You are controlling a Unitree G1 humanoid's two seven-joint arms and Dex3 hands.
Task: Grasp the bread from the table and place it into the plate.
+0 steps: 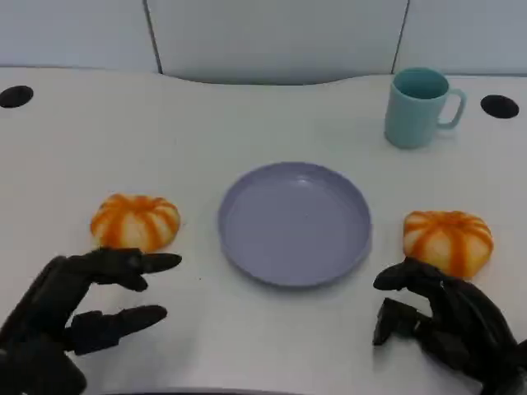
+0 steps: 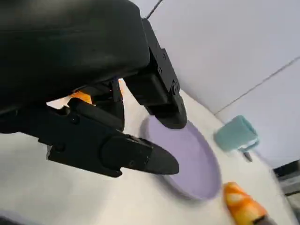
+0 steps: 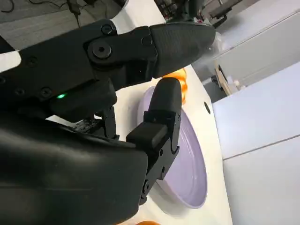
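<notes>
From the head camera, the left hand (image 1: 78, 309) moves above the white table (image 1: 74, 140) with its fingers spread and pointing right, nothing between them. The left bread (image 1: 135, 221), an orange-and-white striped bun, lies just beyond its upper fingertips, apart from them. The right hand (image 1: 445, 317) sits with fingers curved downward and parted, empty; the right bread (image 1: 448, 240) lies right ahead of it, and whether the fingertips touch it cannot be told. The lilac plate (image 1: 295, 222) stands bare between the two hands, further forward, and a teal mug (image 1: 419, 107) stands well beyond the right hand.

At the left wrist, the left hand's fingers (image 2: 140, 157) stretch out wide apart, holding nothing. The plate (image 2: 197, 164) lies past them, with the mug (image 2: 235, 133) and one bun (image 2: 241, 204) beyond.

At the right wrist, the right hand's fingers (image 3: 164, 117) are bent and separated, gripping nothing. The plate (image 3: 190, 164) lies past them, an orange bun (image 3: 179, 79) partly hidden behind.
</notes>
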